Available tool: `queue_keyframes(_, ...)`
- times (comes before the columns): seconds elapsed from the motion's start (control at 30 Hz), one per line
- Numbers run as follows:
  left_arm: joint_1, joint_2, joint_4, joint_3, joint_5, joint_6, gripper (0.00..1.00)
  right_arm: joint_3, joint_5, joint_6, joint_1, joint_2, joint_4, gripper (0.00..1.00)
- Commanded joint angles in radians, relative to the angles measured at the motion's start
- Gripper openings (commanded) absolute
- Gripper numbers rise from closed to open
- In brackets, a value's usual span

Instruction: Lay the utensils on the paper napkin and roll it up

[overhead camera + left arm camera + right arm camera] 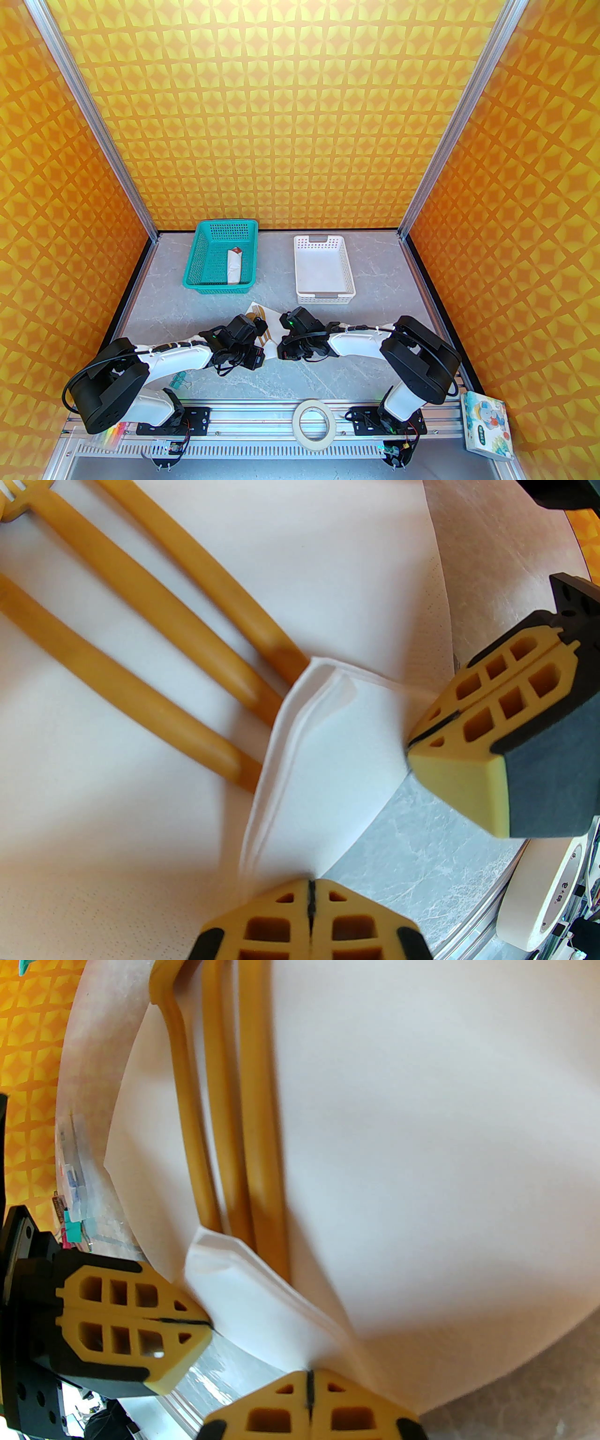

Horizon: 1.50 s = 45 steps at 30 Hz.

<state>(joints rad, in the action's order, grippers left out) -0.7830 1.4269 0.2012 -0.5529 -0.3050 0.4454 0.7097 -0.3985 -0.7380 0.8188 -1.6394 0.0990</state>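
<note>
The paper napkin lies flat on the grey table, with its near corner folded up into a flap. Tan wooden utensils lie side by side on it, and the flap covers their handle ends. My left gripper is shut on the flap's edge. My right gripper is shut on the same flap just beside it. In the top view the two grippers, left and right, face each other across a gap over the napkin, which they mostly hide. The right wrist view shows the utensils running away from the flap.
A teal basket at the back left holds a white roll. A white basket stands at the back right. A tape roll lies on the front rail, a tissue pack sits at the front right, and binder clips lie near the left arm.
</note>
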Motion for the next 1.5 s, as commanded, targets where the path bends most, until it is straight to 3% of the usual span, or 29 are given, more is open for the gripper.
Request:
queue_keyframes(0.0,0.007,0.010,0.049,0.032,0.052,0.009,0.00,0.008,0.073,0.026,0.000,0.024,0.089,0.00)
queue_keyframes(0.73,0.006,-0.009,0.050,0.031,0.052,0.010,0.00,0.013,0.154,0.049,-0.027,0.121,0.185,0.00)
queue_keyframes(1.03,0.006,-0.019,0.052,0.031,0.052,0.006,0.00,0.001,0.048,0.074,-0.026,0.183,0.104,0.00)
queue_keyframes(1.17,0.006,-0.017,0.047,0.030,0.052,0.005,0.00,-0.003,-0.025,0.053,-0.009,0.142,0.024,0.00)
queue_keyframes(1.47,0.005,-0.019,0.043,0.029,0.052,0.008,0.00,0.008,-0.026,0.014,0.011,0.039,-0.035,0.00)
